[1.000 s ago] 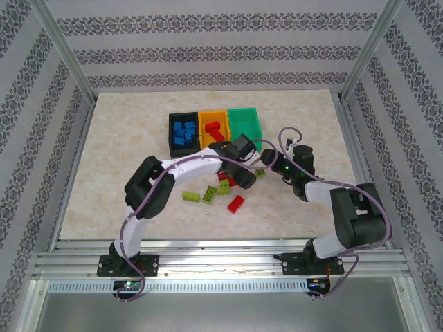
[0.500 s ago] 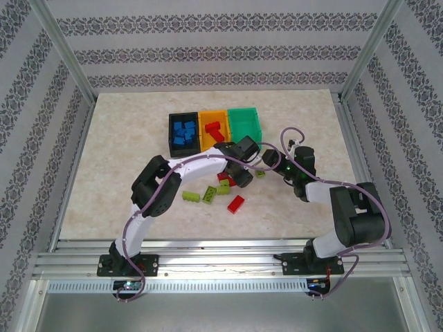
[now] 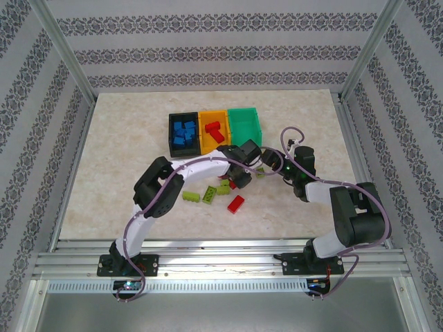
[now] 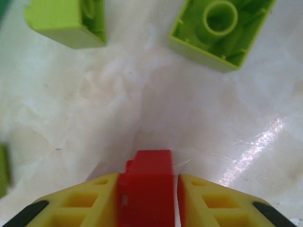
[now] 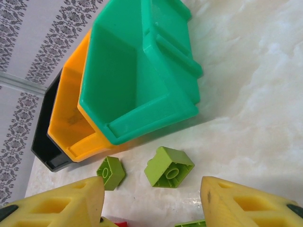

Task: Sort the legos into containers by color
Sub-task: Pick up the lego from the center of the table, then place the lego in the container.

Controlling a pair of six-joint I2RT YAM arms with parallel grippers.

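Observation:
My left gripper [image 4: 147, 191] is closing on a red lego [image 4: 147, 184] that rests on the table, its yellow fingers [image 4: 78, 201] at the brick's sides. Two lime legos [image 4: 220, 30] [image 4: 66, 21] lie just beyond it. In the top view this gripper [image 3: 239, 178] sits over the lego cluster. My right gripper [image 5: 151, 208] is open and holds nothing, with a lime lego [image 5: 169, 167] on the table ahead of its fingertips and another lime lego [image 5: 111, 172] to the left. The green container [image 5: 137, 71], orange container [image 5: 71, 118] and black container [image 5: 45, 142] stand side by side beyond.
In the top view the black bin [image 3: 171, 131] holds blue bricks and the orange bin [image 3: 202, 124] holds red ones; the green bin [image 3: 245, 123] looks empty. Loose lime bricks [image 3: 191, 196] [image 3: 209, 193] and a red brick [image 3: 236, 204] lie near the left arm. The two grippers are close together.
The left gripper has shifted slightly right and begun closing its fingers on the red lego. The right arm has stayed where it was.

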